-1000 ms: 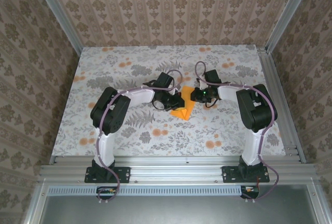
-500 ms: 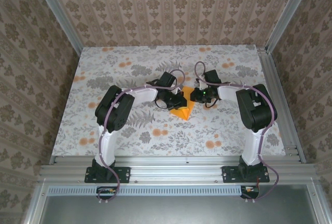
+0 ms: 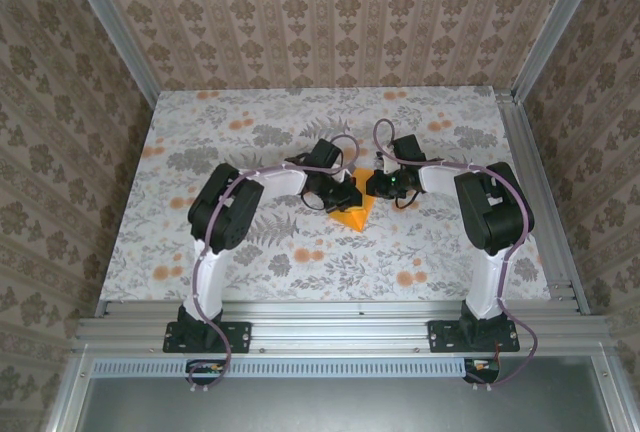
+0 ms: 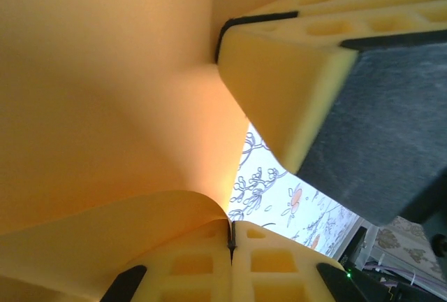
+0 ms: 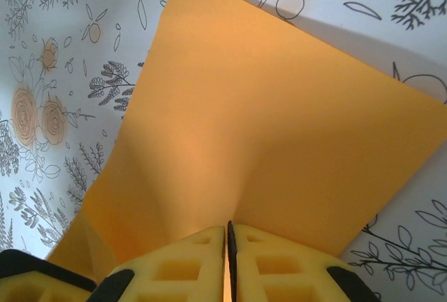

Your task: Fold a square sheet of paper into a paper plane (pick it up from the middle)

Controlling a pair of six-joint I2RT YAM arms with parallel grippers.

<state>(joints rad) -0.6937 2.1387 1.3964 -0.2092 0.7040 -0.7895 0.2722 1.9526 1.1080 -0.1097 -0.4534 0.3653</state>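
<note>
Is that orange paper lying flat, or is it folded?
Partly folded: the orange paper is bent, not flat, pinched by the shut left gripper beside the slightly open right gripper, with one layer curling over.

Both arms bow inward from their bases, elbows raised and pushed outward, wrists low. The left claw [image 3: 347,195] and the right claw [image 3: 371,185] face each other, just apart, the left with its pads pressed together on the square sheet of paper [image 3: 356,215], the right slightly open at it.

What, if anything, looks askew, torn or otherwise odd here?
Nothing looks torn or spilled. The thin bright orange paper sheet is bowed rather than flat: the left pincer is shut on it and the right pincer is slightly open at it, close together, and it curves and buckles between them.
</note>
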